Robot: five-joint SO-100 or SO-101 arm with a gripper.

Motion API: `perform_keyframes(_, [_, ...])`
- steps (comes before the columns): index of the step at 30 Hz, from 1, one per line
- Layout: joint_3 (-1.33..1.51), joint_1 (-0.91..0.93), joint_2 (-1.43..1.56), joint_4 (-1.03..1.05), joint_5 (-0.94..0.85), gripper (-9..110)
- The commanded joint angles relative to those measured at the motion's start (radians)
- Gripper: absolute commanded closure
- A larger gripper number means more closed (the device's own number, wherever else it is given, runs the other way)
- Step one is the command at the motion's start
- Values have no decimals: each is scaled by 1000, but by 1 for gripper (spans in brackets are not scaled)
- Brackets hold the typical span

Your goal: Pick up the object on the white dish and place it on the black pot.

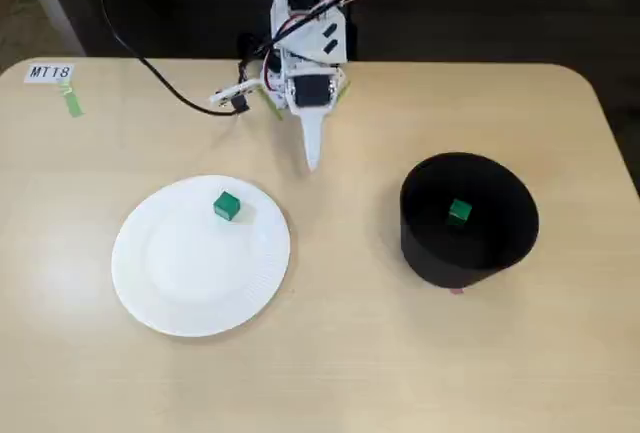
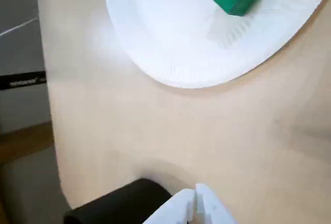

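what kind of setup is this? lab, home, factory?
Likely a lab or hobby test bench: a small arm at the back edge of a plain tan table, a taped label reading "MT18", and staged props only: white paper plate, black pot.

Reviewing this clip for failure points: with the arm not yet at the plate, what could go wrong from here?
The green cube sits near the ribbed rim of the white plate, so a descending finger could catch the rim and tip the light plate. The cube is small, and the gripper, whose fingers look nearly closed in the wrist view, must open and centre well or it may knock the cube away. A second green cube already lies in the black pot; a dropped cube could bounce off it.
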Motion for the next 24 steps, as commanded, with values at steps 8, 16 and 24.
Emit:
perform_keyframes(8, [-614, 175, -543, 347, -98, 102])
perform_keyframes(16, [-629, 434, -683, 419, -66, 102])
perform_keyframes(24, [-661, 561, -836, 414, 41, 102])
